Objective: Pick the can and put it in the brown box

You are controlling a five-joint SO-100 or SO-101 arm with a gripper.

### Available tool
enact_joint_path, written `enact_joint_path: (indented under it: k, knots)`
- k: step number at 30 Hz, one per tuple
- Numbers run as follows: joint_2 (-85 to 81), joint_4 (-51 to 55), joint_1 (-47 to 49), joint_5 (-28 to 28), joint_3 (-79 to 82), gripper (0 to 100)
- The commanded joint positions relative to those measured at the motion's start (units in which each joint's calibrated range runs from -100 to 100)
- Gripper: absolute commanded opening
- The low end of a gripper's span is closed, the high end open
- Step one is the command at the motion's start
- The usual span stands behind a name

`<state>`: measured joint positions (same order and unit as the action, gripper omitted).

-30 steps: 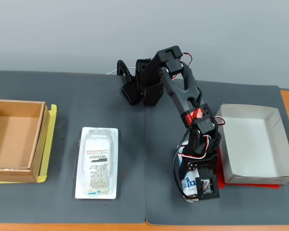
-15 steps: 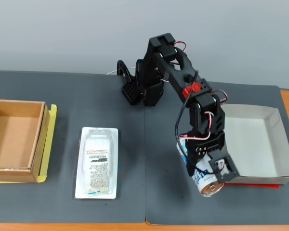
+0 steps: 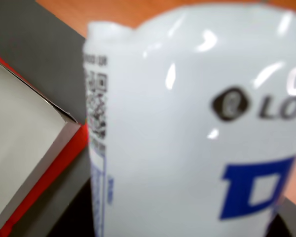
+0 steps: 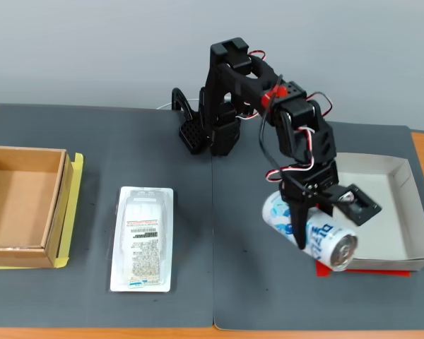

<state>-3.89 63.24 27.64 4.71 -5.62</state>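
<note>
In the fixed view the black arm (image 4: 268,120) reaches down from its base at top centre toward the lower right of the frame. Its gripper (image 4: 312,224) is clamped across the can (image 4: 311,233), one finger running down the can's near side and the other jaw part sticking out to the right. The can lies tilted on its side in the jaws, its silver end (image 4: 343,249) pointing to the lower right and its other end toward the left. Its lower end shows at the near left corner of the white box (image 4: 403,212), above a red sheet (image 4: 367,272) that peeks out beneath that box. The can hangs well above the mat (image 4: 268,304).

The brown box (image 4: 21,205) sits at the far left of the frame, on a yellow sheet (image 4: 74,205), well apart from the can. Between them, left of centre, lies a flat white package (image 4: 143,239) with a barcode label.

In the wrist view the can (image 3: 187,138) fills most of the frame, blurred, with a QR code near its left edge and blue lettering at lower right. The white box corner (image 3: 34,163) with a red edge shows at left.
</note>
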Motion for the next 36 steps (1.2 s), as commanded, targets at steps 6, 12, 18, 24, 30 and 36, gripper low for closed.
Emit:
enact_joint_path:
  k: [6, 12, 18, 24, 30, 36]
  knots:
    - [-2.76, 0.25, 6.88, 0.08, -7.95, 10]
    - [-2.59, 0.25, 12.98, -0.28, -7.05, 10]
    - [-2.59, 0.34, 13.06, -2.16, -6.96, 10]
    - [-3.35, 3.37, 4.69, 1.54, -7.68, 10]
    - [-5.30, 6.76, -8.15, 5.92, -7.86, 10]
    - [-7.76, 6.76, -18.54, 7.53, -7.86, 10]
